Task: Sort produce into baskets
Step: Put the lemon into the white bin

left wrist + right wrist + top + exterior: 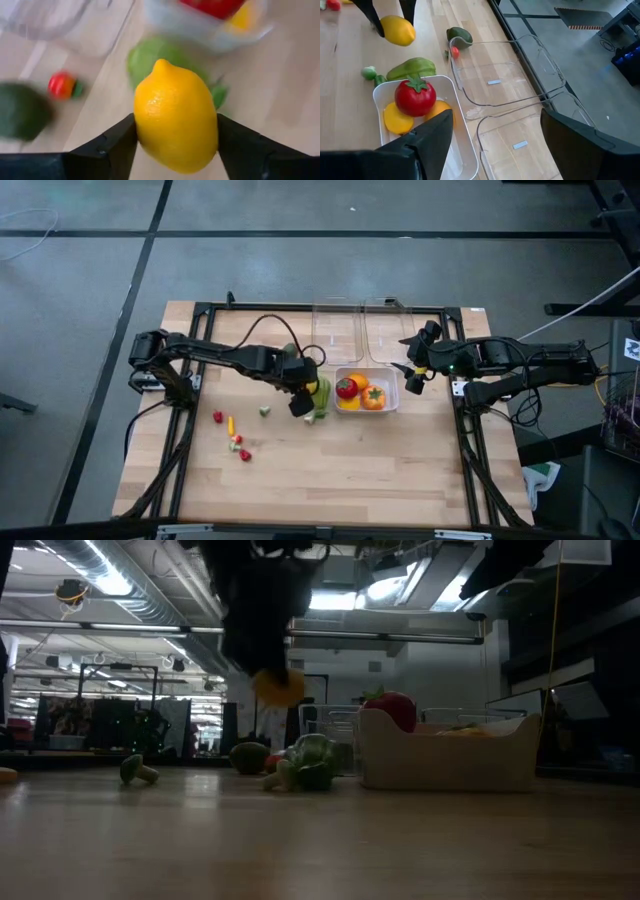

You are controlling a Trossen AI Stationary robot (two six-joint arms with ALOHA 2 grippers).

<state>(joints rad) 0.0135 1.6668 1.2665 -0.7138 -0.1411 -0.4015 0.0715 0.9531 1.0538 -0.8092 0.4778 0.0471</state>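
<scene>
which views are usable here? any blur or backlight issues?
Left wrist view: lemon in the left gripper is sharp, while the tub and small red piece behind are blurred. Low view: backlit by ceiling lights, so the arm is a silhouette and the table dim. High and right wrist views: evenly lit, clear tubs readable.

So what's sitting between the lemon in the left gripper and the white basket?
In the right wrist view, a green vegetable lies on the table between the held lemon and the white basket, close against the basket's rim.
</scene>
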